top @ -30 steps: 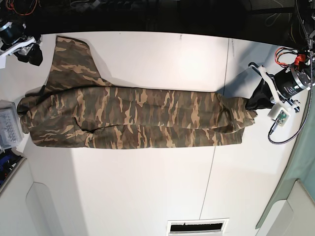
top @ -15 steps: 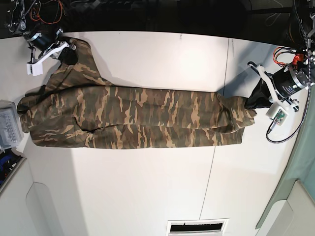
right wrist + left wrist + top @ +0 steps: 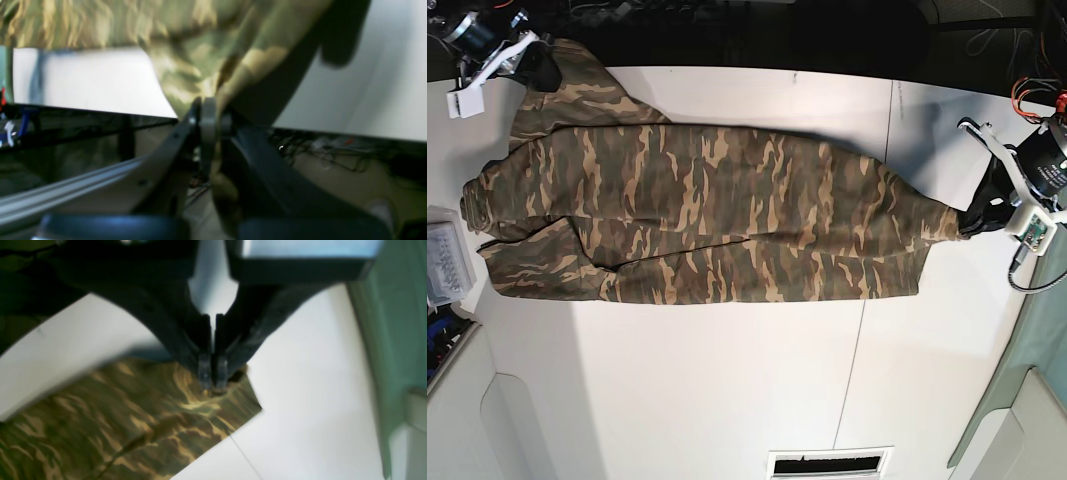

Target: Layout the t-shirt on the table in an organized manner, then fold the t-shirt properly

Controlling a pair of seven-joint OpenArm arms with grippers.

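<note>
Base view: the t-shirt (image 3: 697, 215) lies stretched lengthwise across the white bench (image 3: 727, 380), drawn taut between two arms. The right pincer (image 3: 539, 62) grips the shirt's corner at the bench's far left edge; the left pincer (image 3: 975, 222) holds the opposite end near the bench's right edge.

Left wrist view: the left pincer (image 3: 212, 381) is pressed together, pinching a puckered fold close to the shirt's corner (image 3: 160, 420).

Right wrist view: the right pincer (image 3: 203, 113) is pressed together on a bunched edge of the shirt (image 3: 200, 60), beyond the bench's edge.
</note>
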